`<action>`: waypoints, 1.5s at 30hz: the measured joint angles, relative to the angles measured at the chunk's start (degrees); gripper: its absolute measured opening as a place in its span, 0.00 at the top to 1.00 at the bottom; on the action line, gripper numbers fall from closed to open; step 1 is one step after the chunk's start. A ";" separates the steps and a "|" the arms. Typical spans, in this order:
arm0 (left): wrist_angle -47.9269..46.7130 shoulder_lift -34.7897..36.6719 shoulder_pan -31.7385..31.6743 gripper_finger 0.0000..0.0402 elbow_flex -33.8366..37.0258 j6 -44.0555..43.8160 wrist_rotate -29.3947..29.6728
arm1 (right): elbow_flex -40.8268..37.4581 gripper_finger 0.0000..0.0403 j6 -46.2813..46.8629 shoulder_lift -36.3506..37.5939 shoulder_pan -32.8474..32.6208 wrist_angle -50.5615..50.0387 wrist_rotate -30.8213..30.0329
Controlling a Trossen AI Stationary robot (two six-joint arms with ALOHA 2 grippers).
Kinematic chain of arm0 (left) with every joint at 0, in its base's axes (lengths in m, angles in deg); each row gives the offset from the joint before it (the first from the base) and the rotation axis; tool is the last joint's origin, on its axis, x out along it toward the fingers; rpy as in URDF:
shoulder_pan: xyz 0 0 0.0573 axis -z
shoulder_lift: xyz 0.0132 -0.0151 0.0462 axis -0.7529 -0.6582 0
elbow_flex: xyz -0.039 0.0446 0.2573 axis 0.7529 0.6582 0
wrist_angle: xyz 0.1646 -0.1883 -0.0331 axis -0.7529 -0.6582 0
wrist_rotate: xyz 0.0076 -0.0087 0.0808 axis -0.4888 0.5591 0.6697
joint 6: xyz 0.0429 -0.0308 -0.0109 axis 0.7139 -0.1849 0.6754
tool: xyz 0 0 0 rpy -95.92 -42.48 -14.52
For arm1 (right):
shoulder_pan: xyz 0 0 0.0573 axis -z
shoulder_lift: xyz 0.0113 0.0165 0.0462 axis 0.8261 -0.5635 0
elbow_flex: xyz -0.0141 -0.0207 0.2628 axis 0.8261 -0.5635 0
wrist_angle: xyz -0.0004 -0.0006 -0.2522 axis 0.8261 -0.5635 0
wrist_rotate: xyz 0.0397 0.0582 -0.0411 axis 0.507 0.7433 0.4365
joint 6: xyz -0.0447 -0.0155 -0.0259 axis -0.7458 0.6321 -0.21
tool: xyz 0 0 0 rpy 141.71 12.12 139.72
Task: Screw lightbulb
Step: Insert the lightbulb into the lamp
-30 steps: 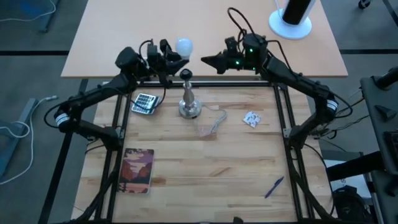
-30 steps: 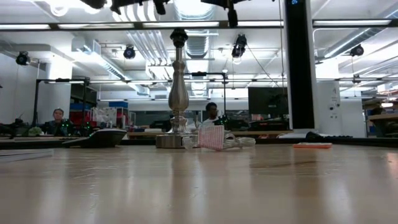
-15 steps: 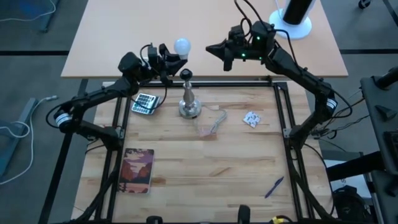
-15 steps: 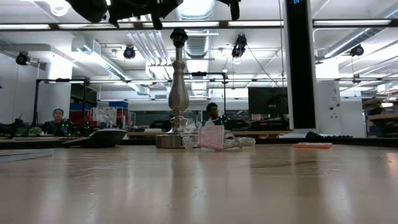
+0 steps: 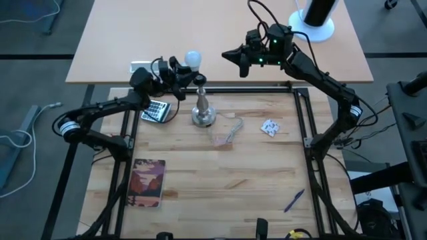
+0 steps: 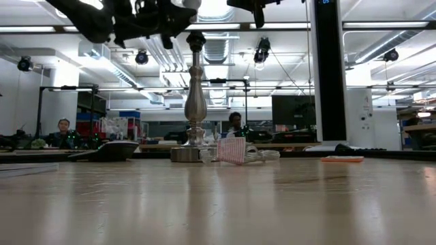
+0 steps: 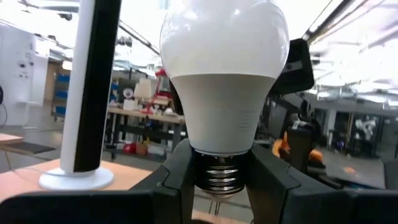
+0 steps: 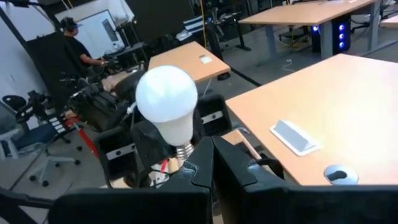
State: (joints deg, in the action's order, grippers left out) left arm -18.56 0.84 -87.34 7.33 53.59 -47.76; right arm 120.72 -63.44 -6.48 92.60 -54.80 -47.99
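The white frosted lightbulb (image 5: 193, 58) is in my left gripper (image 5: 181, 67), high above the table's far edge and just left of and beyond the black socket (image 5: 200, 81) of the silver lamp stand (image 5: 202, 107). The stand rests on its round foot on the wooden table. In the left wrist view the bulb (image 7: 224, 74) stands upright, its globe up. My right gripper (image 5: 230, 53) is shut and empty, raised to the right of the bulb, and points at the bulb (image 8: 166, 99). My left gripper pinches the bulb's grey metal screw base (image 7: 221, 173) between its two fingers (image 7: 177, 177), one on each side. The fingers come roughly level from the table's left. The bulb is lifted clear, with its globe above the fingers.
A calculator (image 5: 155, 110) lies left of the stand, clear plastic wrapping (image 5: 228, 130) and a small white packet (image 5: 270, 127) to its right. A book (image 5: 148, 181) and a pen (image 5: 293, 200) lie near the front. A black pole on a white base (image 5: 312, 23) stands on the far table.
My left gripper has come down and toward the near edge with the bulb, closer to the lamp socket; the bulb stays in its hold. My right gripper has drawn back toward the far edge and stays shut.
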 joint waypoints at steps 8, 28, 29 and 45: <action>0.52 -0.32 0.07 0.76 1.90 -1.04 1.67 | -0.16 1.00 -1.44 0.00 0.00 -1.50 0.02; -0.21 -4.42 0.31 0.76 -0.34 0.01 -0.05 | -0.39 1.00 -2.82 0.00 0.00 -2.56 0.00; -0.27 -4.38 0.34 0.76 -0.34 0.07 -0.35 | -0.39 1.00 -2.81 0.00 0.00 -2.58 0.01; -0.99 -4.25 0.52 0.75 -0.31 -0.59 -1.36 | -0.51 0.70 -6.23 -7.73 -2.54 -0.33 4.48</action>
State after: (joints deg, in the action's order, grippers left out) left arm -19.55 -3.41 -86.81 7.02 53.00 -49.12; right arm 120.21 -69.67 -14.21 90.07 -55.13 -43.51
